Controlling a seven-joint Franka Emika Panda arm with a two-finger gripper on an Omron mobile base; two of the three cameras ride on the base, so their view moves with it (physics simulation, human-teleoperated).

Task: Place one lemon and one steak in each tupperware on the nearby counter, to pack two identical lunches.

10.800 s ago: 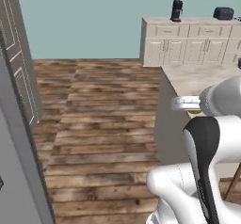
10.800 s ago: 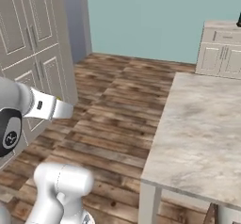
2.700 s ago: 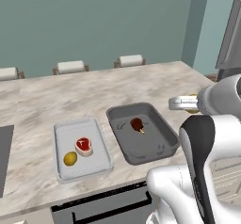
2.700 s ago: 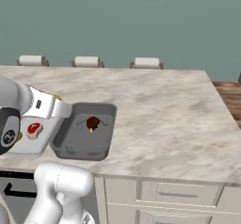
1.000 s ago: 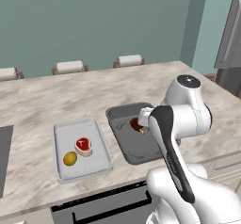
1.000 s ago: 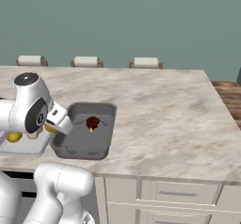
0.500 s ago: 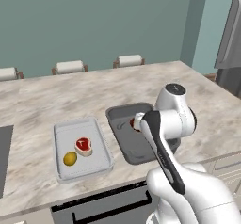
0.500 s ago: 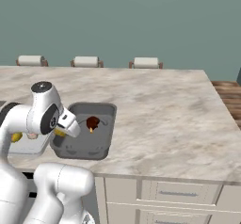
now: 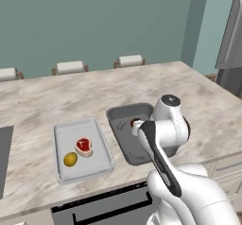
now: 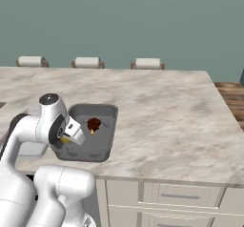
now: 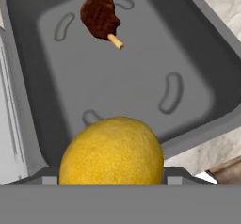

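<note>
Held lemon: fills the near part of the hand view, pinched in the gripper, jaws spread wide around it; it hangs over the near end of the dark tupperware. In the right base view a sliver of yellow shows at the hand.
Dark tupperware: deeper dark grey tray on the counter, near its front edge; the arm's wrist hangs over its right part in the left base view.
Dark steak: brown-red piece with a pale stub sticking out, lying on the tray floor toward the far end, apart from the held lemon; also seen in the right base view.
Light tupperware: shallow pale grey tray just left of the dark one, side by side, nearly touching.
Red steak: flat in the light tray, near its middle.
Second lemon: in the light tray, just beside the red steak, toward the front.
Chairs: three pale backs behind the counter's far edge.
</note>
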